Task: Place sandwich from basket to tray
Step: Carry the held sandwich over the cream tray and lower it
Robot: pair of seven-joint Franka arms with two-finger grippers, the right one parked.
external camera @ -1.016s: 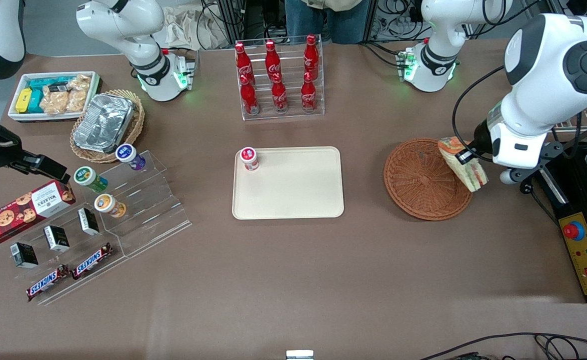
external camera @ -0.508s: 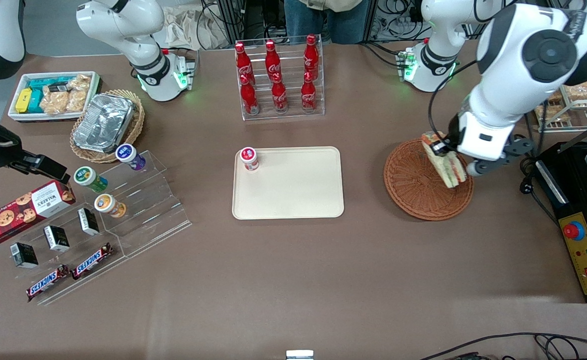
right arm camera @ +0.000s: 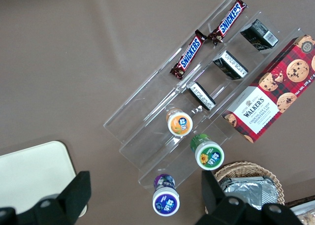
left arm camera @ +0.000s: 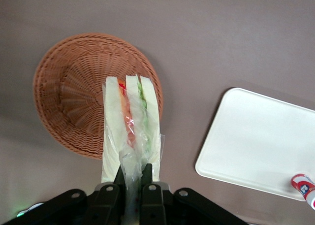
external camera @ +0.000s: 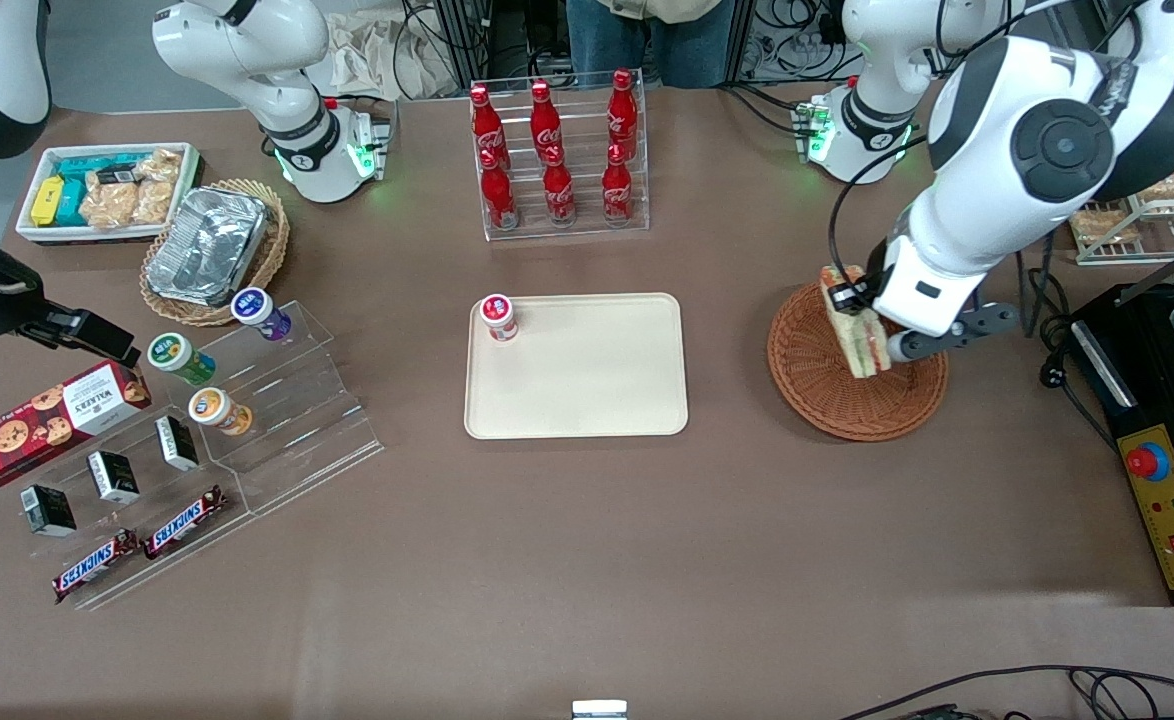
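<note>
The left arm's gripper [left arm camera: 133, 178] is clenched on the triangular pale-bread sandwich [external camera: 855, 331], lifted above the round reddish-brown wicker basket [external camera: 817, 380]; carry to the flat cream-beige plastic tray [external camera: 587, 385], well apart from that basket, remains.

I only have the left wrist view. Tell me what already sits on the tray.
Observer: In the front view a small red-capped cup stands in the tray's corner nearest the bottle rack; the rest is bare.
Operator: Report the gripper's position.
Observer: The gripper holds the sandwich above the basket, on the side nearer the working arm's base.
Operator: Say what lies between basket and tray.
Observer: Only bare table.
</note>
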